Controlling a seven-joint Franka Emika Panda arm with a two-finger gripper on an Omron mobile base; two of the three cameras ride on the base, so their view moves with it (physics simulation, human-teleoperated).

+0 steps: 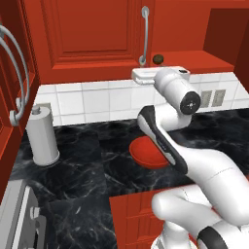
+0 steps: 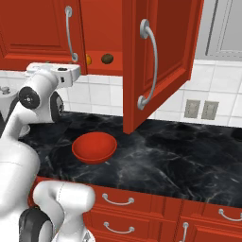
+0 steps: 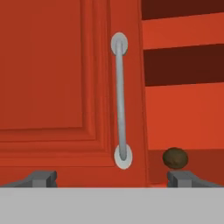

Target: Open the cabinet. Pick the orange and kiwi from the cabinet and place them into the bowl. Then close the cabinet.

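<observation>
- Nearest, on the black marbled table (image 2: 189, 160), sits the shallow glossy red bowl (image 2: 94, 147), with no fruit in it.
- Above it, the white arm's end effector (image 3: 111, 178) is raised to the cabinet's bottom edge, fingers spread wide, holding nothing.
- The red wooden wall cabinet (image 2: 42, 28) has its right door (image 2: 160, 56) swung open and its left door shut.
- Farthest, on the shelf, the small dark oval kiwi (image 2: 107, 58) lies beside the bright orange (image 2: 88, 60); both picks and the closing remain.

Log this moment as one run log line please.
cabinet: right door open, left shut | gripper: open, facing left door handle | kiwi, orange: on shelf | bowl: empty
</observation>
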